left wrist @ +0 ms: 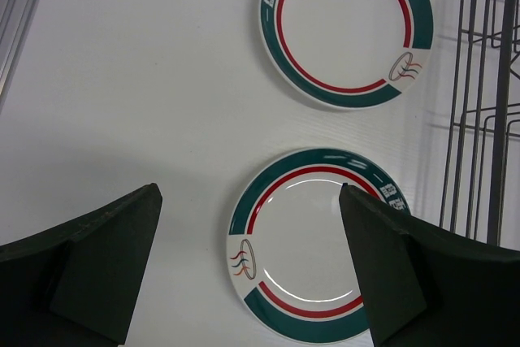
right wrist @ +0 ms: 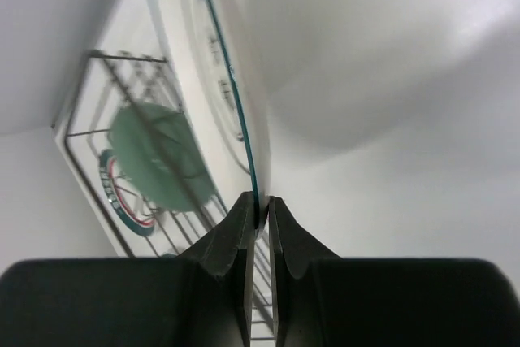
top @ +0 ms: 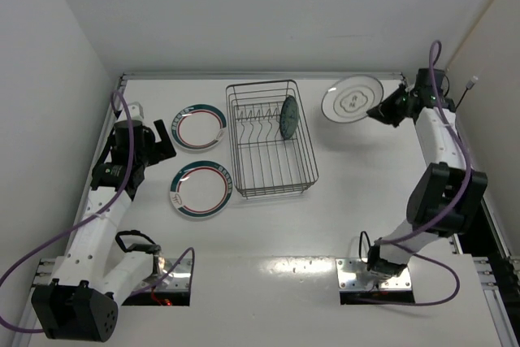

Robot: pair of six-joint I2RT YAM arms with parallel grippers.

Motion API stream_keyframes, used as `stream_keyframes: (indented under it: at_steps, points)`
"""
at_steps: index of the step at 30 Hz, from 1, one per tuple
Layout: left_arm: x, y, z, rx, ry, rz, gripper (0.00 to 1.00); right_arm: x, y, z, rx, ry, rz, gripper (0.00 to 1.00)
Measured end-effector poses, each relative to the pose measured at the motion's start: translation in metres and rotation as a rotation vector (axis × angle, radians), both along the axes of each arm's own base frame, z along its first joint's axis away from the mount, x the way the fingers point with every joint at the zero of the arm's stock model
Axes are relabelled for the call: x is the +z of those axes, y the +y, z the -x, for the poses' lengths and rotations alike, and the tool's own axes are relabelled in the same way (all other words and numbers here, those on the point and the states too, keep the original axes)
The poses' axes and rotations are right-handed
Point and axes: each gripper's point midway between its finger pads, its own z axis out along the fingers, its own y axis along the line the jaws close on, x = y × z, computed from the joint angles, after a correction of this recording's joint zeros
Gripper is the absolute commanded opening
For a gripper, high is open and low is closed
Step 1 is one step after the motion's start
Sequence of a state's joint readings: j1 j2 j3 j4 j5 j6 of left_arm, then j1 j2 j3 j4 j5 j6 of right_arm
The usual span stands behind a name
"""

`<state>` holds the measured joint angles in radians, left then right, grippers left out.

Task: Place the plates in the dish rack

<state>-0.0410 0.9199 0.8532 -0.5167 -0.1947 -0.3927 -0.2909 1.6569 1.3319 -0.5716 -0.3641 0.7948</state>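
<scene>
The dish rack stands mid-table, a teal patterned plate upright among its prongs. Two white plates with green and red rings lie flat to its left, one farther and one nearer. My left gripper hangs open above them; its wrist view shows the nearer plate between the spread fingers and the farther plate beyond. At the back right, my right gripper is shut on the rim of the white scalloped-line plate. The right wrist view shows its jaws pinching that plate's edge.
White walls close the table at the back and on both sides. The rack's wires stand at the right of the left wrist view. Beyond the held plate, the right wrist view shows the rack and the teal plate.
</scene>
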Motion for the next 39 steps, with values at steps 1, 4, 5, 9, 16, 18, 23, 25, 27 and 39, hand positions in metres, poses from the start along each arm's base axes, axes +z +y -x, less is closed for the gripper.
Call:
stream_keyframes:
  at_steps: [1, 4, 5, 9, 16, 18, 23, 25, 27, 39]
  points:
    - [0.0, 0.0, 0.0, 0.0, 0.0, 0.0, 0.9, 0.019, 0.006, -0.006, 0.008, -0.048, 0.025, 0.0]
    - [0.0, 0.0, 0.0, 0.0, 0.0, 0.0, 0.9, 0.062, 0.029, -0.011, 0.044, -0.155, 0.077, 0.0]
    - [0.0, 0.0, 0.0, -0.001, 0.0, 0.0, 0.9, 0.073, 0.037, -0.011, 0.058, -0.177, 0.096, 0.0]
    - [0.0, 0.0, 0.0, -0.001, 0.0, 0.0, 0.9, 0.092, 0.068, -0.015, 0.121, -0.219, 0.166, 0.0]
    - [0.0, -0.001, 0.0, -0.003, 0.0, 0.002, 0.9, 0.108, 0.125, -0.012, 0.234, -0.226, 0.396, 0.0]
    - [-0.001, -0.001, 0.0, -0.003, 0.002, 0.002, 0.9, 0.112, 0.143, -0.012, 0.261, -0.234, 0.458, 0.0]
    - [-0.003, -0.001, -0.001, -0.003, 0.01, 0.002, 0.9, 0.113, 0.178, -0.014, 0.309, -0.235, 0.611, 0.0]
    - [-0.003, -0.001, -0.001, -0.003, 0.011, 0.002, 0.9, 0.108, 0.184, -0.015, 0.312, -0.217, 0.676, 0.0]
    - [-0.003, -0.001, -0.001, -0.003, 0.011, 0.002, 0.9, 0.101, 0.188, -0.015, 0.31, -0.191, 0.744, 0.0]
    - [-0.003, -0.001, 0.0, -0.003, 0.012, 0.002, 0.9, 0.102, 0.197, -0.022, 0.281, -0.171, 1.023, 0.0]
